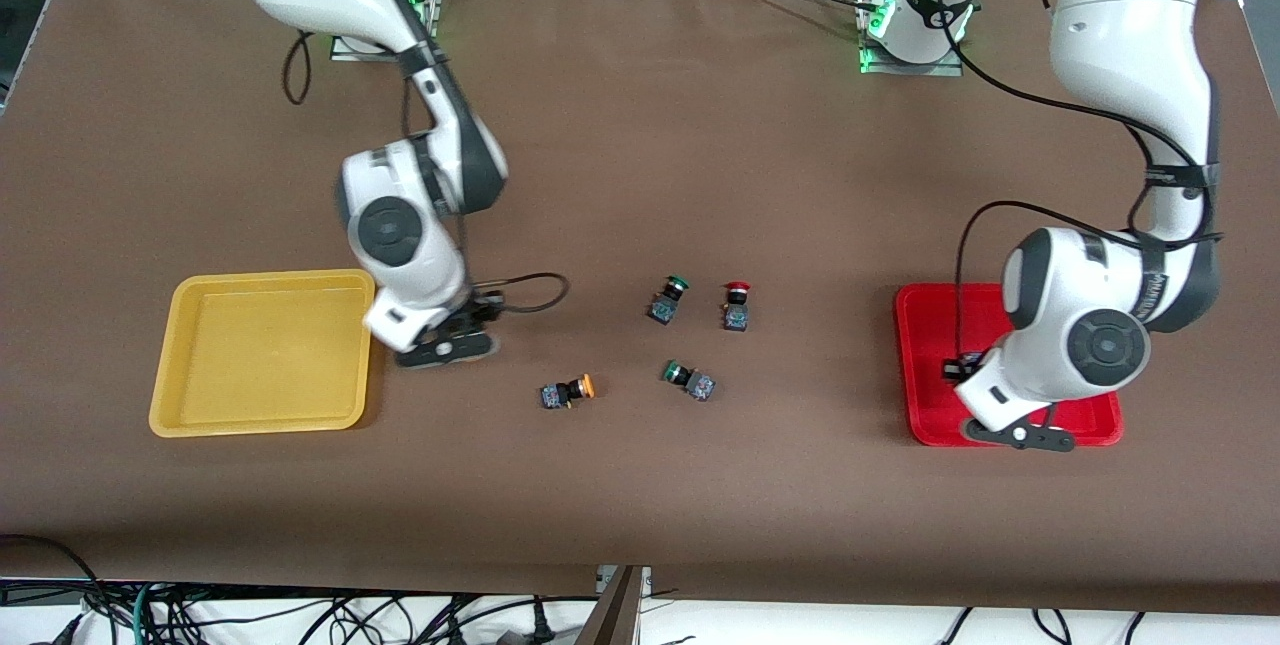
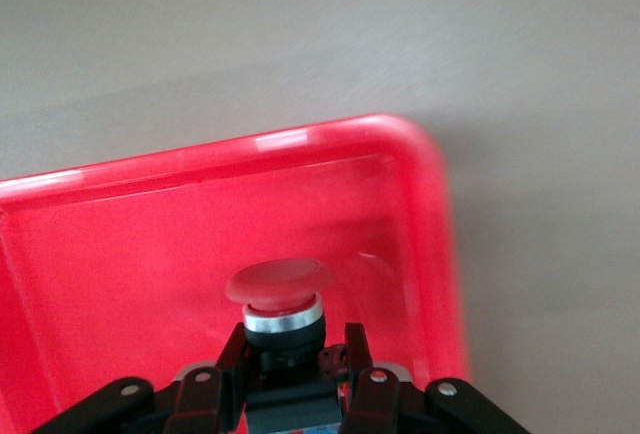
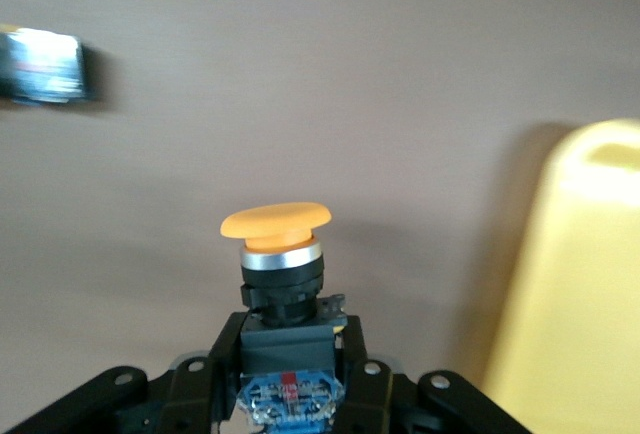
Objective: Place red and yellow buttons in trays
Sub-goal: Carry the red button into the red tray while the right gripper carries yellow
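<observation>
Front view: the brown table (image 1: 640, 125) is shown mostly bare. The yellow tray (image 1: 262, 353) is seen at lower left of the frame, the red tray (image 1: 925, 365) at lower right. Between them, well apart from both, four loose buttons are spread: a yellow-capped button (image 1: 568, 391), a red-capped button (image 1: 737, 306) and two green-capped buttons (image 1: 668, 299) (image 1: 689, 379).

The right gripper (image 1: 447, 345) is held just beside the yellow tray's edge, over bare table. The left gripper (image 1: 1015, 430) is held over the red tray.

Only the wrist views show the grasps. An upright orange-capped button (image 3: 277, 254) with a silver collar is clamped in the right gripper (image 3: 288, 354), and a red button (image 2: 280, 299) is clamped in the left gripper (image 2: 290, 364), above the red tray's corner.
</observation>
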